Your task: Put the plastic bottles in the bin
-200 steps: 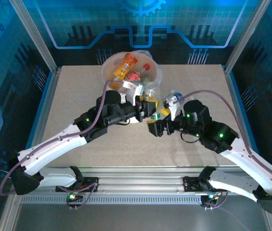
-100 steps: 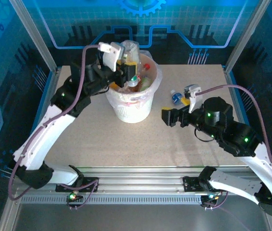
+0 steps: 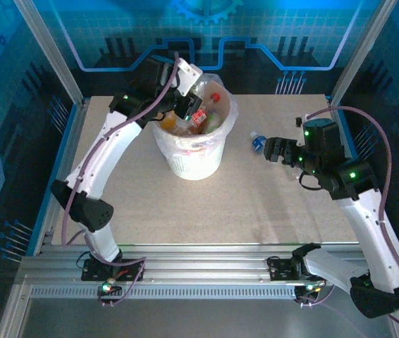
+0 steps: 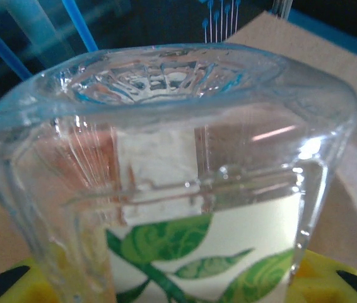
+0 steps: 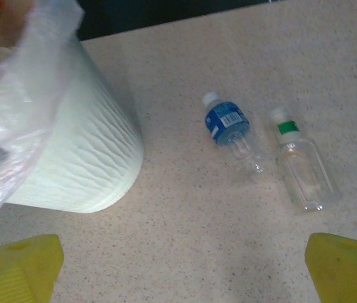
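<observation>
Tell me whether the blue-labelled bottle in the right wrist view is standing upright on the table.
No, the blue-labelled bottle lies on its side on the table, next to a green-banded bottle.

L arm: up off the table point(image 3: 115, 204) in front of the bin point(image 3: 192, 160), now high over its far-left rim. The left gripper point(image 3: 187, 104) has carried the leaf-label bottle point(image 4: 185, 189) up w/ it. R arm: pulled back from mid-table to the right side, so the right gripper point(image 3: 271, 149) now sits just right of the blue-label bottle point(image 5: 229, 126).
</observation>
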